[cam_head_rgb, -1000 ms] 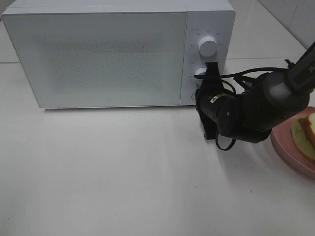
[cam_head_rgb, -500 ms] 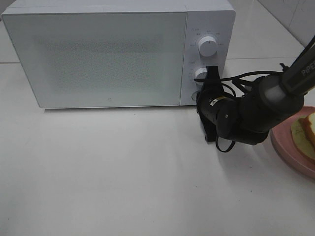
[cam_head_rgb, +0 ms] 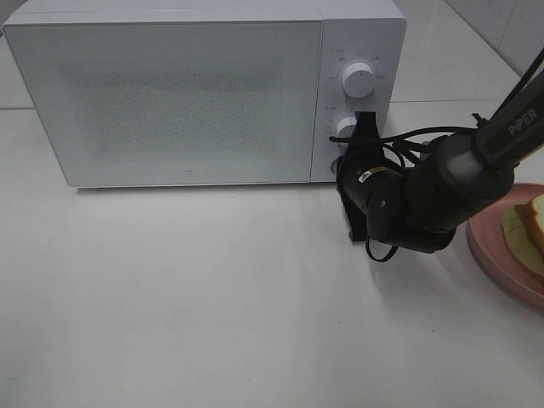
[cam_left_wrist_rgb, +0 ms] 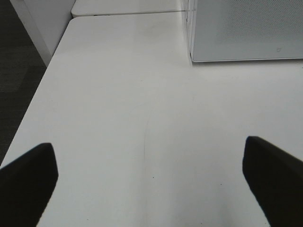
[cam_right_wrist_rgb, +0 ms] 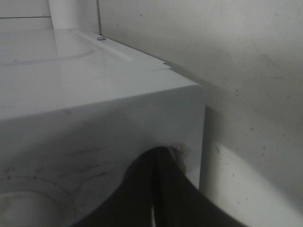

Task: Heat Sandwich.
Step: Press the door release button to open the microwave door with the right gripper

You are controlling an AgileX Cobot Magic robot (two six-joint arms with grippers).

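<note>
My right tool [cam_right_wrist_rgb: 157, 163] is pinched down to a bare slit with nothing between its fingers. Its tips sit up against the control panel of the microwave [cam_head_rgb: 170, 93], just beside the lower knob [cam_head_rgb: 344, 127], centre-right in the high view. The microwave door is shut. My left tool [cam_left_wrist_rgb: 151, 189] is spread wide over the bare white surface [cam_head_rgb: 195, 297], one finger [cam_left_wrist_rgb: 26, 179] in each lower corner of its wrist frame. The sandwich [cam_head_rgb: 531, 225] lies on the pink plate [cam_head_rgb: 497, 259] at the right edge of the high view, partly cut off.
</note>
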